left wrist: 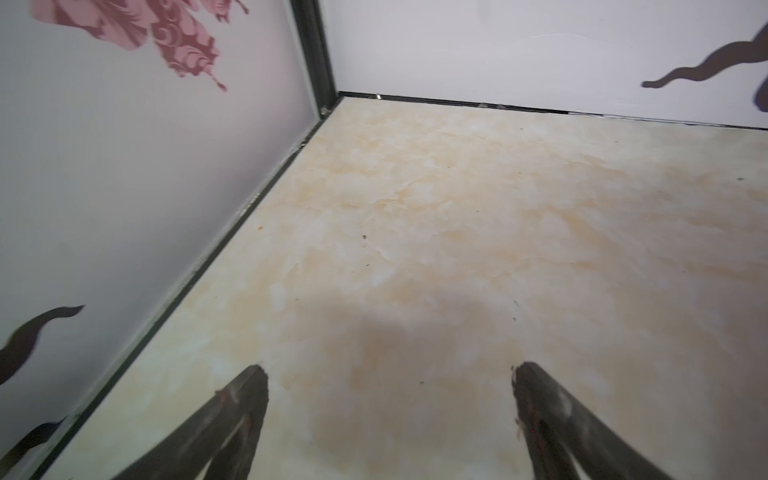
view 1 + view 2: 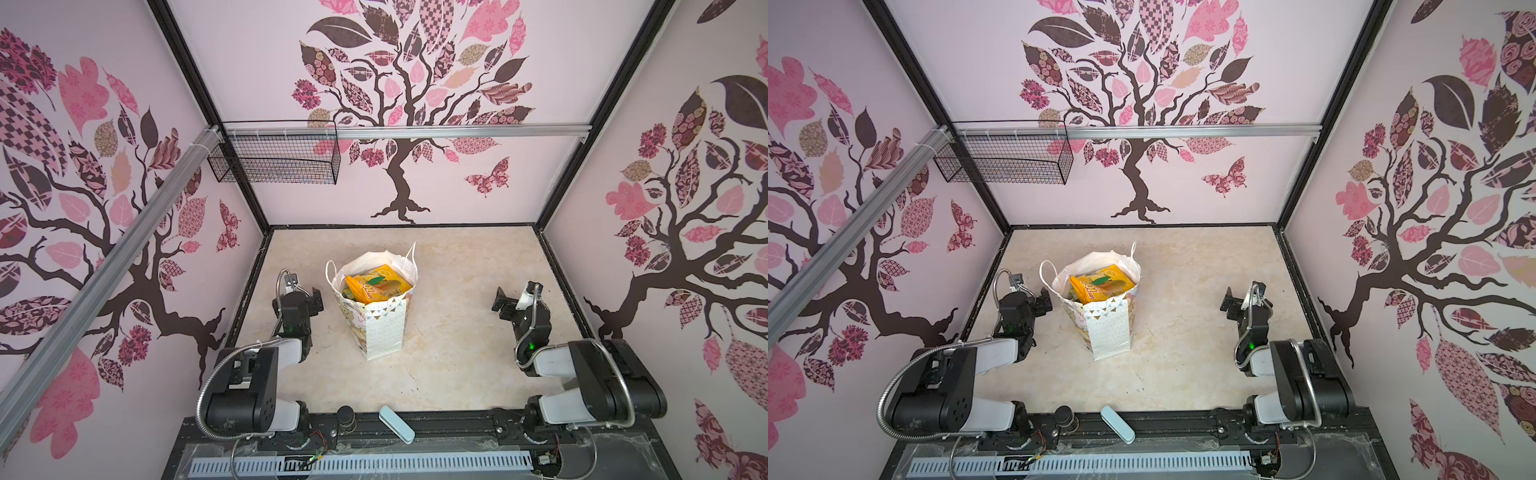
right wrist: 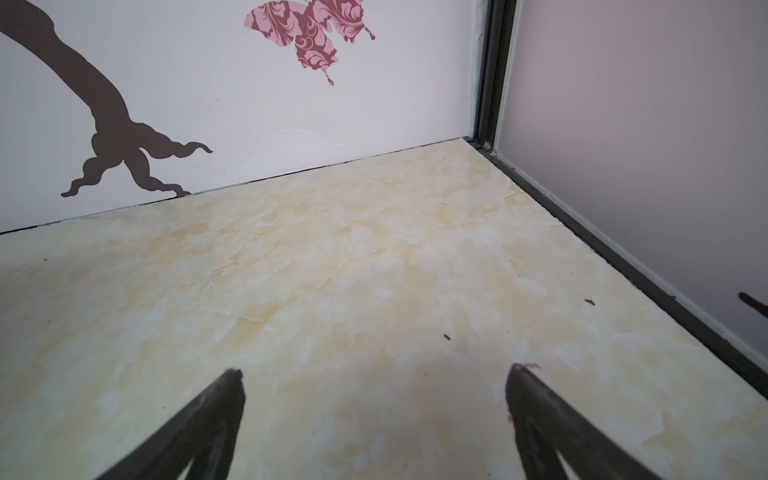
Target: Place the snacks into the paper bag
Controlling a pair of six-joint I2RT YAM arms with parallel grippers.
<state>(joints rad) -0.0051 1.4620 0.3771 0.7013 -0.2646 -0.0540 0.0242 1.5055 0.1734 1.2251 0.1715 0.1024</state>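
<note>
While the two arms rest at opposite sides of the cell, the paper bag [image 2: 384, 332] stands upright on the table [image 2: 457, 353] in both top views, approx. mid-depth and slightly left of ctr, mouth open, cord handles splayed. Snacks [image 2: 376, 286] sit inside it, packed up to the rim; an orange packet [image 2: 360, 291] and a yellow packet [image 2: 395, 274] lie topmost, others beneath mostly hidden. L gripper [image 2: 314, 298] hangs near the bag's left side, clear of it, fingers apart, nothing btw. them. R gripper [image 2: 501, 302] is well apart from the bag on the right, fingers likewise apart and empty. Pale blue case [image 2: 397, 424] and a black-lidded jar [image 2: 345, 415] rest at the near edge, btw. the arm bases. Black wire basket [image 2: 274, 160] hangs on the far wall, upper left.

Left wrist view: L gripper's fingers [image 1: 245, 399] spread wide above the table surface, holding nothing; far-left corner of the enclosure ahead.

Right wrist view: R gripper's fingers [image 3: 536, 399] spread wide, holding nothing; table runs to the far-right corner, butterfly decal [image 3: 309, 35] on the far wall.
</note>
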